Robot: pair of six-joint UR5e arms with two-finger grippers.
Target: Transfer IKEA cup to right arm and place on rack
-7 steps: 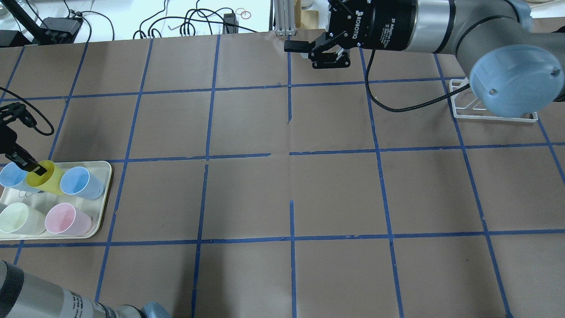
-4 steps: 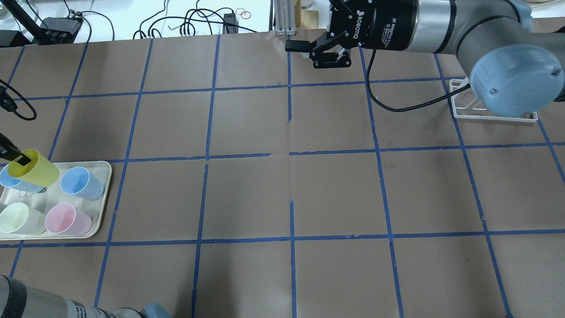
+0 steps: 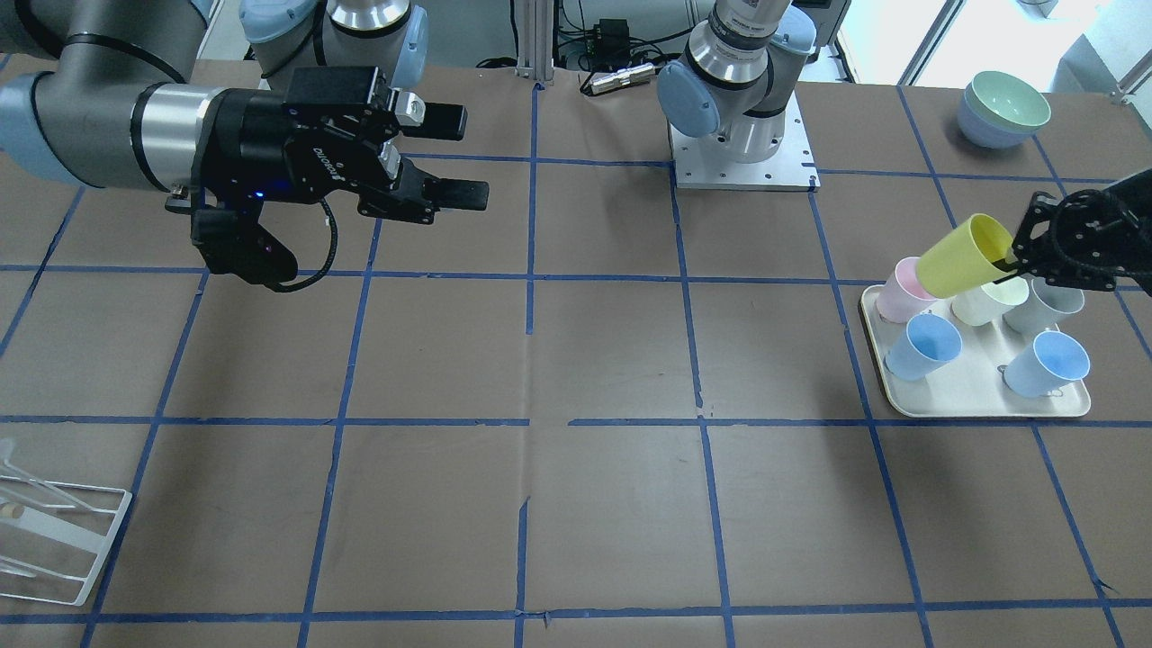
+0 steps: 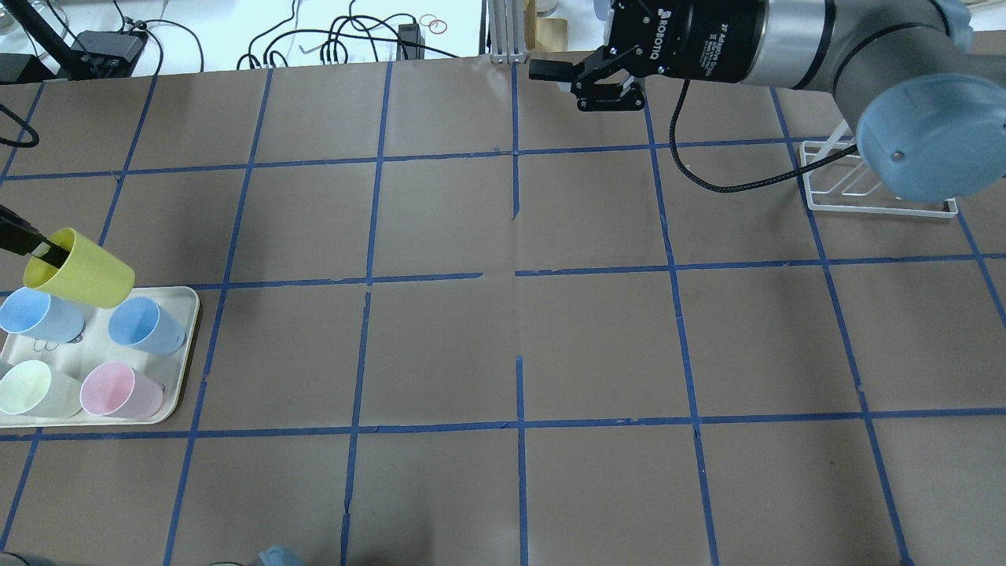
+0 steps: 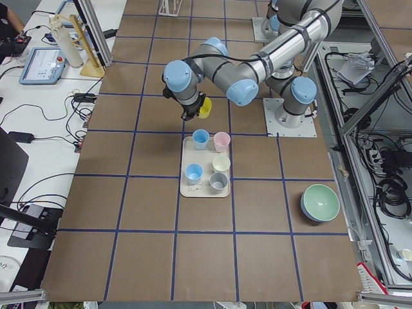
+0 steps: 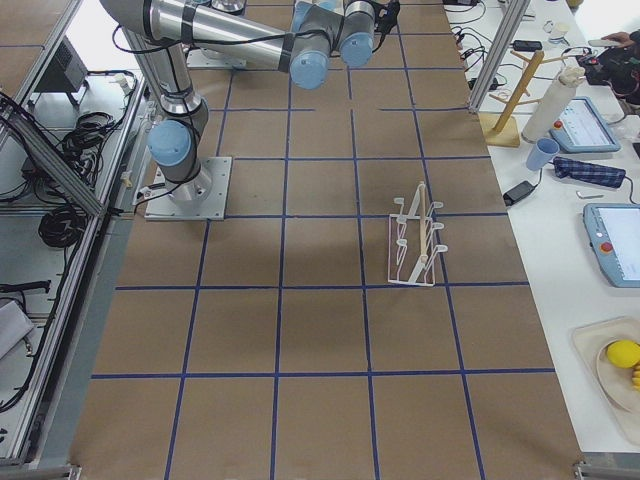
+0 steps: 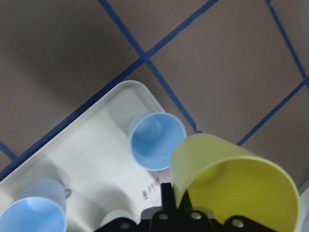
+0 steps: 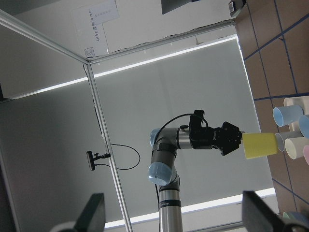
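The yellow IKEA cup (image 4: 78, 271) hangs tilted above the far edge of the cream tray (image 4: 185, 354), with its mouth toward the gripper. My left gripper (image 4: 45, 251) is shut on its rim, one finger inside the cup. The same grip shows in the front view, cup (image 3: 963, 256) and left gripper (image 3: 1015, 256), and in the left wrist view (image 7: 236, 188). My right gripper (image 4: 562, 82) is open and empty, high over the far middle of the table, fingers level and pointing left (image 3: 459, 157). The white wire rack (image 4: 864, 207) stands at the far right, partly behind the right arm's elbow.
On the tray stand two light blue cups (image 4: 35, 314) (image 4: 141, 326), a pale green cup (image 4: 31, 389), a pink cup (image 4: 118, 391) and a grey cup (image 3: 1044, 306). Stacked bowls (image 3: 1003, 108) sit beyond the tray near the left arm's base (image 3: 742, 153).
My left gripper has lifted the yellow cup off the tray, moved it toward the far side and tilted it over. My right gripper has shifted slightly right and stays open.
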